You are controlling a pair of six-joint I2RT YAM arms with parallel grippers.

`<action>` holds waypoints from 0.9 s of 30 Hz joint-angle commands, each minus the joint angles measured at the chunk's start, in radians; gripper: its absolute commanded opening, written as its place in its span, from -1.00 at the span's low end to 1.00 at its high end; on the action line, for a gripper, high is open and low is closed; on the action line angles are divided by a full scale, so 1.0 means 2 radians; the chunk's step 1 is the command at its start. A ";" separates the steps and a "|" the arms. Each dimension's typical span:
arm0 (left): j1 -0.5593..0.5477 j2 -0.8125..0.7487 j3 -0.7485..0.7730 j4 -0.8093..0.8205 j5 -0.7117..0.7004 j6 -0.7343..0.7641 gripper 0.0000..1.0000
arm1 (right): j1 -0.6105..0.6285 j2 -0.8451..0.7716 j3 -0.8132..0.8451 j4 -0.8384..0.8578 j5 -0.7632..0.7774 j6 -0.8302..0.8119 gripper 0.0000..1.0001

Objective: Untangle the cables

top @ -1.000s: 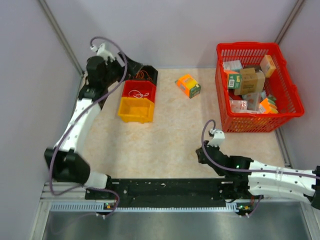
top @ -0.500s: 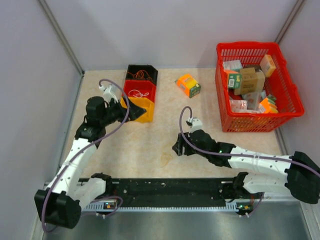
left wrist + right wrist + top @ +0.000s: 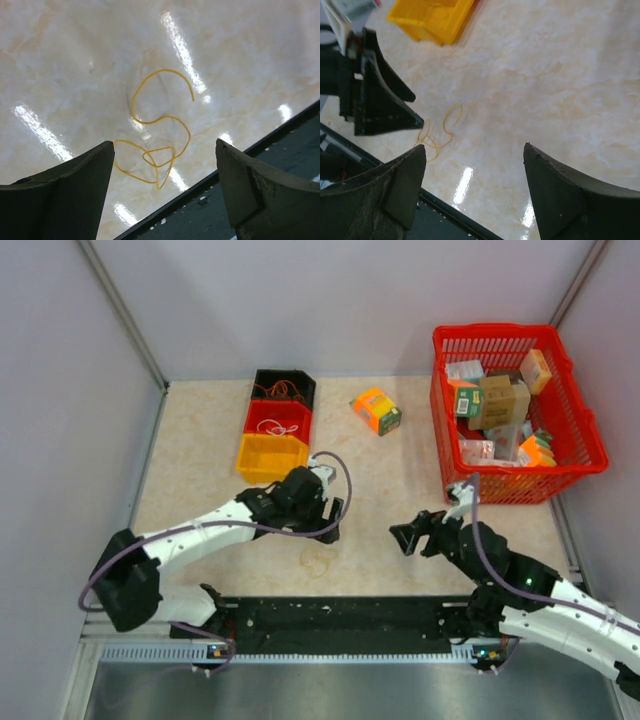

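Your three little bins sit in a row at the back left of the surface (image 3: 200,470). The black bin (image 3: 283,380) is farthest back and has a tangle of orange and reddish-brown wires (image 3: 283,392) in it. The red bin (image 3: 258,418) next to it holds a thin white wire (image 3: 283,427), and the yellow bin (image 3: 270,458) is the nearest one. Over on the right, the red basket (image 3: 500,488) is packed with small cartons (image 3: 497,400). An orange box (image 3: 376,411) lies on its own between the bins and the basket.

The yellow cable (image 3: 160,135) lies loose on the surface near the front edge, outside all the bins and just in front of your left end effector (image 3: 332,524). In the left wrist view its long axis runs diagonally. A free end curls at the upper right, and it finishes in a couple of overlapping loops at the lower left.

Your left end effector is spread wide and holding nothing, with the cable framed between its fingers. Your right end effector (image 3: 407,532) is also wide with nothing in it. It sits a bit to the right of the cable and points toward it.
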 commanded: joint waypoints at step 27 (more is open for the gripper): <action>-0.112 0.105 0.115 -0.087 -0.249 -0.001 -1.00 | -0.004 -0.115 -0.048 -0.084 0.085 0.051 0.54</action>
